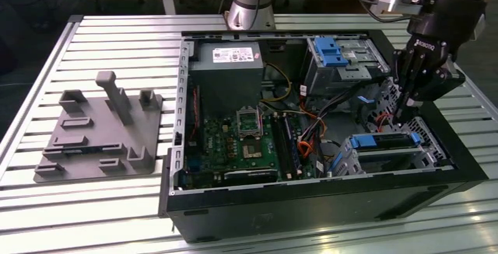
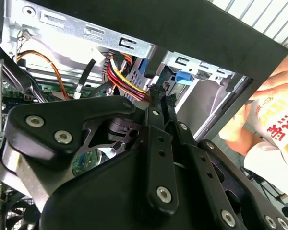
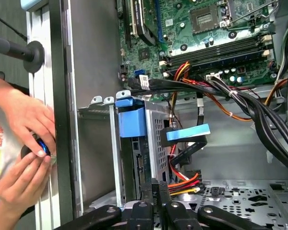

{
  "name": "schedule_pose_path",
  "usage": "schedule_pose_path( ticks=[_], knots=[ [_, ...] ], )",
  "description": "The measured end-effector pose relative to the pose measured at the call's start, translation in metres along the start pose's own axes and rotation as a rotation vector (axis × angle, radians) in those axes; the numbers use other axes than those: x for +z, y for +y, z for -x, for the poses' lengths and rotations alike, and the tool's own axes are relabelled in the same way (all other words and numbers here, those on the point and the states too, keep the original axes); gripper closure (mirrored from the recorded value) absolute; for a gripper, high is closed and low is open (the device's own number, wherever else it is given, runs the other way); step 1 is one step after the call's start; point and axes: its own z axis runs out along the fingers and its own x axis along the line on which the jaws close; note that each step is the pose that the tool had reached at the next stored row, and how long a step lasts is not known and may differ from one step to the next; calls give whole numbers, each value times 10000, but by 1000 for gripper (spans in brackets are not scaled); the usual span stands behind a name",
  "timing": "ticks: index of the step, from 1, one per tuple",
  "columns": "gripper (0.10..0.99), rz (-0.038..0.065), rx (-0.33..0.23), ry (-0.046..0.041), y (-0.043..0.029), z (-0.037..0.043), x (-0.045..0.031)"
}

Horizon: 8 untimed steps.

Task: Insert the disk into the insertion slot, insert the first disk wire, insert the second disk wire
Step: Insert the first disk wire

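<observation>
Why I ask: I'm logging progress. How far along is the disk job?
Done, it seems: the disk sits in the insertion slot. In hand: the gripper is low at that slot's end, beside the red, yellow and black wires. Left: both wire steps, since no plugged connection can be seen.

The disk lies mostly hidden inside the insertion slot. A person's hands run off the first wrist view's edge.
</observation>
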Motion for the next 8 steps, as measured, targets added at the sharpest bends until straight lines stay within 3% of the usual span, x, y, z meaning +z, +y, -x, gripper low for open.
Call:
schedule_pose_path(
  ticks=[3, 8],
  knots=[
    [922, -93, -11, -125, 23, -2, 3],
    [922, -339, 73, -612, 94, -14, 11]
  ],
)
